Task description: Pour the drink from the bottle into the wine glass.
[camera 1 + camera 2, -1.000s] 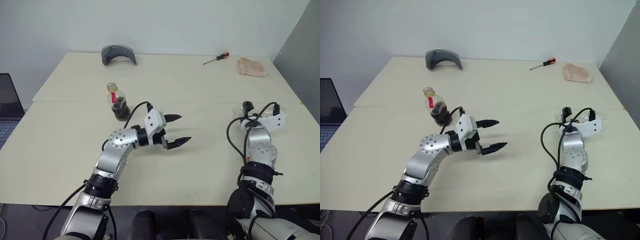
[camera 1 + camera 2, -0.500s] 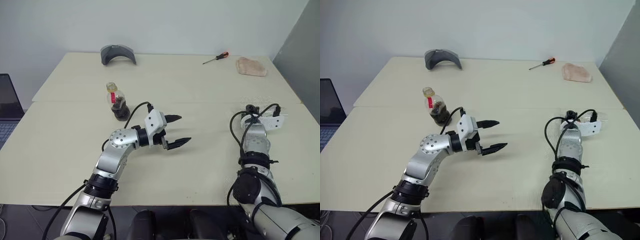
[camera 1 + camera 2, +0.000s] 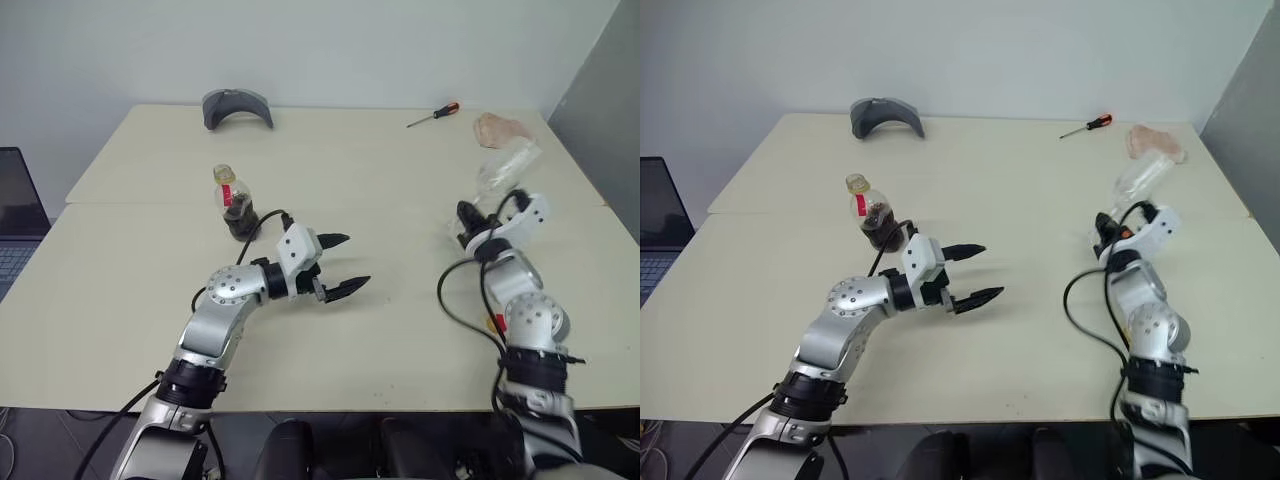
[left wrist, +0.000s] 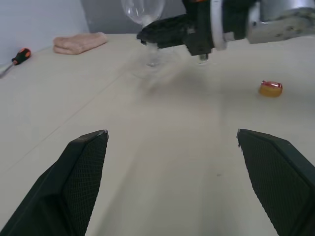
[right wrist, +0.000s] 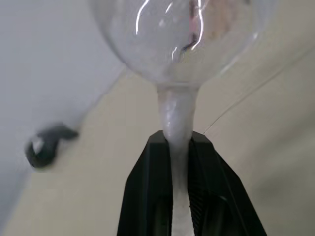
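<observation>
Wine glass is clamped at its stem by the right end effector, tilted above the surface at right — judged fragile, slippery; stem hold suits it. Bottle stands far left, uncapped. Left end effector is spread wide — nothing gripped.

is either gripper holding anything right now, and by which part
The right gripper clamps the clear stemmed wine glass by its stem; the left gripper is open and empty.

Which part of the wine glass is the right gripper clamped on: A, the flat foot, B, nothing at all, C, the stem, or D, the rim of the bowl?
C: in the right wrist view, the right gripper's two black fingers pinch the wine glass by its stem, just under the bowl.
</observation>
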Tool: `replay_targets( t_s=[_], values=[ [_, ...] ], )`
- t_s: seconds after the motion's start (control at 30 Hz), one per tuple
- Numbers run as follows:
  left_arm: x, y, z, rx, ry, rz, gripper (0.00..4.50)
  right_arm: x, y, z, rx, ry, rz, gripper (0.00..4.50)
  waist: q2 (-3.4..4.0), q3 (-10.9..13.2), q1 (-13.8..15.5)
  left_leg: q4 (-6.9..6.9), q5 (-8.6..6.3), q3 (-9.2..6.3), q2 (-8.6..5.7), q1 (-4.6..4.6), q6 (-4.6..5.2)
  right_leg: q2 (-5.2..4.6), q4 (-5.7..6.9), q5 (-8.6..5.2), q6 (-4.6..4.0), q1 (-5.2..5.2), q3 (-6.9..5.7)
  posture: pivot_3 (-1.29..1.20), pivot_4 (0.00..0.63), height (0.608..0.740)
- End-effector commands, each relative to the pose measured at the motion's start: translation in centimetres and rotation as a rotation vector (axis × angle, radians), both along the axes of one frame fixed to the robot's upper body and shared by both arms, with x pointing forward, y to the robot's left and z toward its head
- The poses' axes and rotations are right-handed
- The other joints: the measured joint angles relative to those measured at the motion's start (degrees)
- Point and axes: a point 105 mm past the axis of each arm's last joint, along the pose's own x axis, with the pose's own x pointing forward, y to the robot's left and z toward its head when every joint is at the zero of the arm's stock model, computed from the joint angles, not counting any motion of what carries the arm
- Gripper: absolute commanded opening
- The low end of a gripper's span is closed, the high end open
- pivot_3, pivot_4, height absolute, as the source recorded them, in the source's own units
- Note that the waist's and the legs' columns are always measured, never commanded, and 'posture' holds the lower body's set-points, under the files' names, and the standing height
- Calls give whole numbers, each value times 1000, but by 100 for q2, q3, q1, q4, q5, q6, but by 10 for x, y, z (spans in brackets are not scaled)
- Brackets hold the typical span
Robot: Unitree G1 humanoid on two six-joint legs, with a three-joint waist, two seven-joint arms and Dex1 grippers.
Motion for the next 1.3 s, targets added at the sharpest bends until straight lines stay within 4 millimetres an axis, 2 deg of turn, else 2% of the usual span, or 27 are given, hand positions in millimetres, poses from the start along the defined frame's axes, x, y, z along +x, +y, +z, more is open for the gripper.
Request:
replay_targets(
  t_s=[0.03,0.2,0.4,0.63,0.87,0.9,0.97,1.23,1.27,1.3],
  values=[
    [-2,13,16,-38,-52,37,4500,-16,51,15,-221,-213,157,126,0,0,-25,0,0,-1,5,0,0,4,-1,0,0,0,0,0,150,740],
    [-4,27,18,-56,-41,87,4500,-11,85,-5,-368,-317,209,126,-4,2,5,8,1,-5,6,2,-2,6,8,0,0,2,-7,0,150,740],
    [-10,37,29,-108,-41,128,4500,-4,112,-11,-342,-382,243,126,-16,8,37,12,2,-4,-5,-3,-4,-9,-3,2,0,5,-8,0,150,740],
    [-14,47,37,-134,-17,158,4500,-5,105,-33,-339,-348,253,126,-16,8,33,12,6,-8,-2,-1,-11,-9,2,3,-1,7,-13,0,150,740],
    [-13,42,46,-144,-29,138,4500,-7,99,-41,-348,-330,256,126,-16,8,25,11,8,-9,-2,0,-14,-9,7,2,-1,7,-12,0,150,740],
    [-13,39,48,-146,-36,129,4500,-8,98,-41,-353,-329,258,869,-16,7,26,12,12,-9,-2,0,-21,-9,8,3,-1,7,-12,0,150,740],
    [-13,36,53,-149,-51,114,4500,-10,97,-44,-363,-321,266,1410,-17,7,29,12,15,-9,-3,0,-26,-9,8,2,-1,8,-12,0,150,740],
    [-11,26,72,-164,-105,71,4500,-14,85,-59,-418,-264,268,4215,-17,7,26,12,16,-9,-3,2,-28,-9,10,2,-1,8,-11,0,150,740],
    [-11,24,74,-166,-112,62,4500,-14,84,-61,-427,-253,270,4492,-17,7,26,12,16,-8,-3,2,-29,-9,10,2,-1,8,-11,0,150,740],
    [-11,23,75,-167,-116,56,4500,-13,84,-62,-432,-246,270,4492,-17,7,26,12,17,-8,-3,2,-30,-9,11,2,-1,8,-11,0,150,740]
  ],
)
